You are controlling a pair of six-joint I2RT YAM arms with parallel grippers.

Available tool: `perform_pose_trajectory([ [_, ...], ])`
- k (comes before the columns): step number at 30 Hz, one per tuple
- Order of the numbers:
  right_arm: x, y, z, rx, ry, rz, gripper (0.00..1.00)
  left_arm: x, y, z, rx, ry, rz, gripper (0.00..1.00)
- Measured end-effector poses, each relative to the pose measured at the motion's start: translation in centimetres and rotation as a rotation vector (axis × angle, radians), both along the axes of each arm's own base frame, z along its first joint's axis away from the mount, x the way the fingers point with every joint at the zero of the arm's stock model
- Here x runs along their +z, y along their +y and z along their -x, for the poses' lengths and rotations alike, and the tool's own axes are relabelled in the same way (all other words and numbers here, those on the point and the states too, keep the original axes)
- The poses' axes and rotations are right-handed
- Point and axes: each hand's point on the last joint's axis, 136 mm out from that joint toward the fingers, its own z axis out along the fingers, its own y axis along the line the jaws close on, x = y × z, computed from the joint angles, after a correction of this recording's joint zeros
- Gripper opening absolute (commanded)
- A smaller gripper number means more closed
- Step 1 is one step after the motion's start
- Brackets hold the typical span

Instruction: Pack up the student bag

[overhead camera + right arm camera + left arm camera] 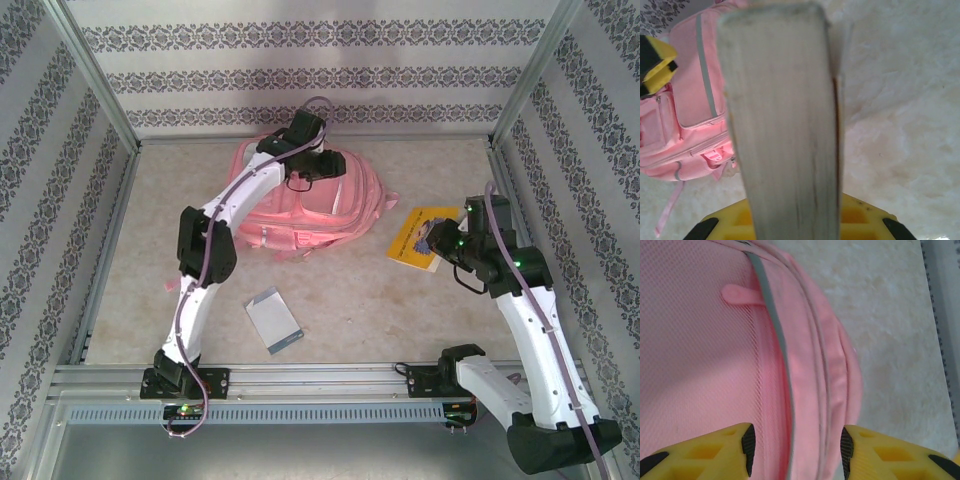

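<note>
- Nearest, left of centre on the table (pixel 380 320): a small grey notebook (pixel 273 318), lying flat and untouched, closer to the left arm's base than to the right's.
- Further out, on the right: right gripper (pixel 447 243) clamped on the right-hand side of a yellow book (pixel 420 235), with the page edges (pixel 780 125) standing up between the jaws in the wrist view.
- Leftward from that book and a little farther: the student bag (pixel 340 205), at far centre, close to the book; long axis hard to judge from above.
- Farthest: left gripper (pixel 322 165) low over the bag's far part, jaws spread and nothing held, fingers (pixel 747 442) either side of a grey zip line (pixel 775 340) running away from them, a pink tab (pixel 740 294) just beside that line.
- Probable crux of the coming move: left arm placed at the bag to open it, right arm the carrier; book's path left and slightly far, towards a mouth not seen open.
</note>
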Motion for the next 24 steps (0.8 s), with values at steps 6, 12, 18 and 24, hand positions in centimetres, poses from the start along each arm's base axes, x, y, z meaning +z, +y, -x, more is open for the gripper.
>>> perform_pose_trajectory([
  [6, 0.0, 0.1, 0.0, -0.006, 0.006, -0.027, 0.00, -3.3, -1.6, -1.1, -0.002, 0.088, 0.080, 0.41],
  [12, -0.6, 0.5, 0.2, 0.009, 0.026, -0.047, 0.00, -3.8, -2.8, -0.5, -0.032, 0.124, 0.125, 0.27],
  [18, -1.9, 0.6, 0.2, 0.012, 0.061, -0.048, 0.00, -3.9, -3.2, -0.3, -0.052, 0.123, 0.128, 0.00],
  [24, -2.2, -0.3, -0.1, -0.005, 0.081, 0.012, 0.00, -4.1, -3.4, -0.1, -0.072, 0.101, 0.099, 0.00],
])
